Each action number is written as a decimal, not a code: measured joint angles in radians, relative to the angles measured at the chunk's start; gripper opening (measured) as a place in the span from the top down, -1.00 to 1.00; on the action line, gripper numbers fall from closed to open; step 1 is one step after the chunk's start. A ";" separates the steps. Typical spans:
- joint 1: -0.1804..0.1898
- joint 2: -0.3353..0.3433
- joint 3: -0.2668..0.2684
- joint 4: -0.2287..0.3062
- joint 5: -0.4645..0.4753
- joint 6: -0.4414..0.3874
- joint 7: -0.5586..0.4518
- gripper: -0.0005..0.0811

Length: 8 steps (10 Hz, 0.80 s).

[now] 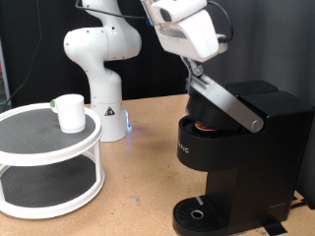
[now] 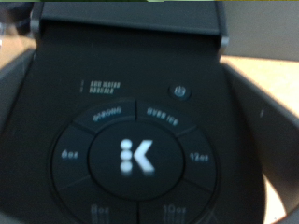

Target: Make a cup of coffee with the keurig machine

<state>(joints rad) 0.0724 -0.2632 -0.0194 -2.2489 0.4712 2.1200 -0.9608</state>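
Note:
The keurig machine (image 1: 236,147) stands at the exterior view's right, black and boxy, with its round drip base (image 1: 202,213) at the bottom. Its silver-grey handle (image 1: 228,103) is tilted up and the top lid stands partly open. Something reddish (image 1: 204,126) shows in the chamber under the handle. My gripper (image 1: 200,71) is just above the handle's upper end, at or touching it. The wrist view shows no fingers, only the round button panel (image 2: 135,159) and the power button (image 2: 179,91), close up. The white cup (image 1: 70,112) stands upright on a round shelf at the left, far from the gripper.
A white two-tier round shelf (image 1: 49,147) stands at the exterior view's left on the wooden table (image 1: 138,187). The arm's white base (image 1: 103,88) stands behind it, with a small blue light beside it. A black backdrop closes the rear.

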 joint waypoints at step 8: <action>-0.035 0.091 -0.008 -0.124 -0.036 0.173 -0.015 0.98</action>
<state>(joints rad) 0.0374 -0.1721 -0.0277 -2.3731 0.4355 2.2930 -0.9755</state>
